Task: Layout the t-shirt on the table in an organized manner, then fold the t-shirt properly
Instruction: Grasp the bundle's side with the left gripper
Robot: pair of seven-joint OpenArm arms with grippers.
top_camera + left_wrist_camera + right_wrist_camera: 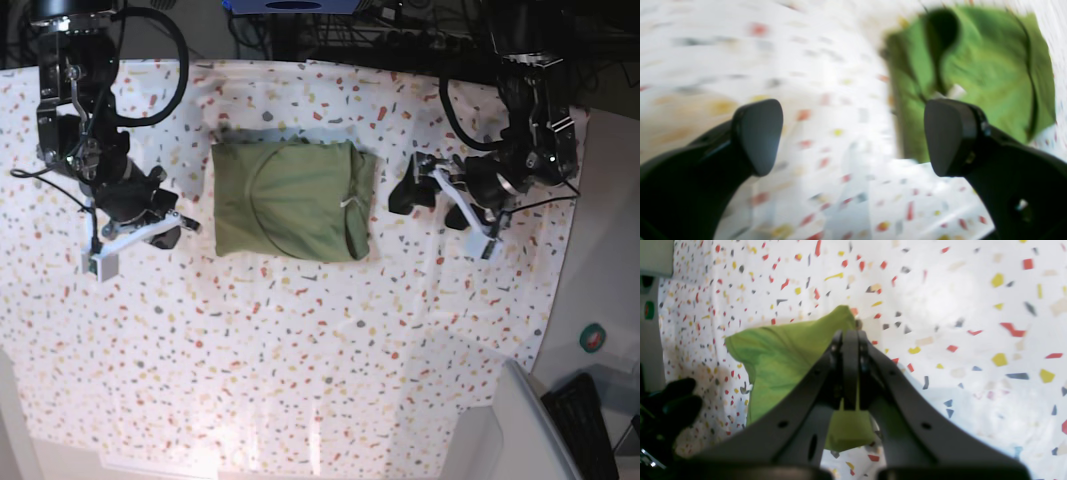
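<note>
Lying folded into a compact, roughly square bundle, the t-shirt [292,200] sits on the upper middle of the table [300,380], its four edges fairly straight and its collar side, with a small white tag, turned toward the left gripper [410,192]. That gripper hovers just beside the t-shirt's edge without touching it, its two dark pads standing wide apart with nothing between them; in the left wrist view, which is blurred, speckled cloth shows through the gap and the green fabric lies past one pad. The right gripper [170,228] is on the t-shirt's opposite side, a little apart from its lower corner, with its jaws pressed together; the right wrist view shows the fingers meeting in a thin line, the green cloth lying beyond them, and whether any fabric is pinched cannot be told. Below the t-shirt a broad stretch of flecked table runs down to the near edge, and narrower strips lie above it.
</note>
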